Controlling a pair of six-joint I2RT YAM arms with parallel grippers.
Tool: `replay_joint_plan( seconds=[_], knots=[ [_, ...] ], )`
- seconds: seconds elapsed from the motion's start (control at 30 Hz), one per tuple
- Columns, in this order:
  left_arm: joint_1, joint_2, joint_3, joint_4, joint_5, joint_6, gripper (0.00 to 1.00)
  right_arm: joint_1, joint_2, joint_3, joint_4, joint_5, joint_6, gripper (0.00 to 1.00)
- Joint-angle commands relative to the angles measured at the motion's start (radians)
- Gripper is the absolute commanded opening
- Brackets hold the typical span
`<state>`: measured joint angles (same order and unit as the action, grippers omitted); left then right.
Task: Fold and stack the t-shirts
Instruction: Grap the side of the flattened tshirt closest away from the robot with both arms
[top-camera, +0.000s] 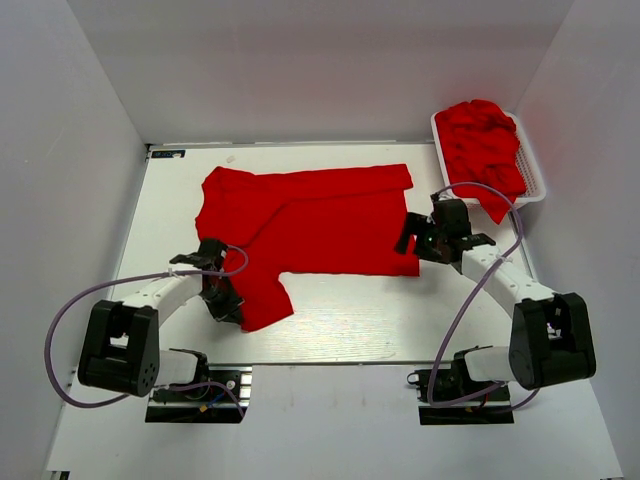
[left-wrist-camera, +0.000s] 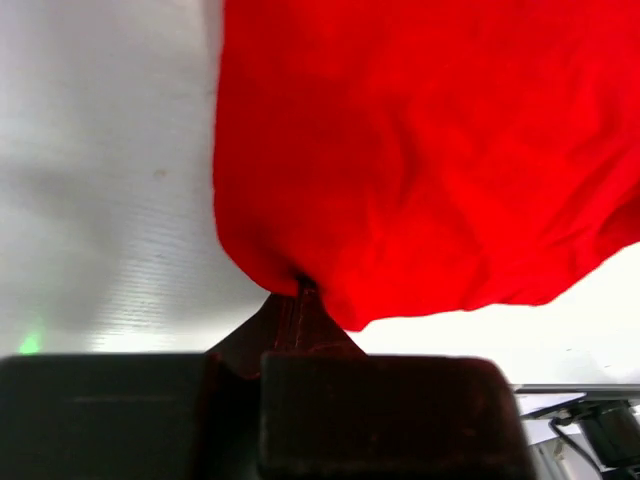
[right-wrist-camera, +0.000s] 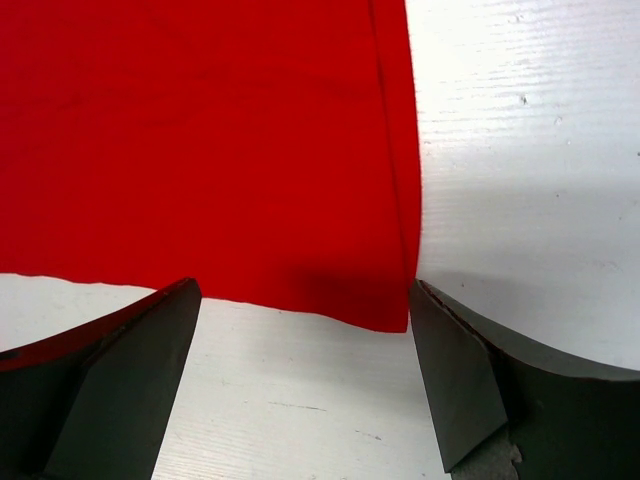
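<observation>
Pinching the lower-left edge of the single spread t-shirt (top-camera: 320, 215), the left gripper (top-camera: 226, 305) is clamped; the right gripper (top-camera: 408, 238) gapes at its lower-right corner. One basket (top-camera: 438, 145) upper right, its shirts (top-camera: 480, 140) uncountable.

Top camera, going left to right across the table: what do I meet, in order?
By their middles: left gripper, shut on the shirt's edge → spread t-shirt → right gripper, open at the shirt's corner → basket holding a heap of red shirts.

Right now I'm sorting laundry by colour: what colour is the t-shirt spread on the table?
The t-shirt is plain red, clearest in the top view.
</observation>
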<state>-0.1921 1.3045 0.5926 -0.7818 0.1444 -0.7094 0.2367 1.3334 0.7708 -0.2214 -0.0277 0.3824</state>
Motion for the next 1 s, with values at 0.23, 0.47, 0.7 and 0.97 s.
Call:
replay_joint_plan(
  seconds=[0.23, 0.47, 0.7, 0.97],
  knots=[
    [-0.001, -0.073, -0.011, 0.111, -0.032, 0.048, 0.00, 0.004, 0.027, -0.031, 0.019, 0.091, 0.092, 0.90],
    [-0.001, -0.094, -0.011, 0.102, -0.023, 0.068, 0.00, 0.006, 0.113, -0.054, 0.040, 0.043, 0.142, 0.90],
    [-0.001, -0.094, -0.011, 0.102, 0.032, 0.068, 0.00, 0.007, 0.138, -0.079, 0.060, 0.018, 0.168, 0.90],
    [-0.001, -0.094, 0.059, 0.092, 0.090, 0.097, 0.00, 0.007, 0.162, -0.073, 0.079, 0.011, 0.182, 0.51]
  ],
)
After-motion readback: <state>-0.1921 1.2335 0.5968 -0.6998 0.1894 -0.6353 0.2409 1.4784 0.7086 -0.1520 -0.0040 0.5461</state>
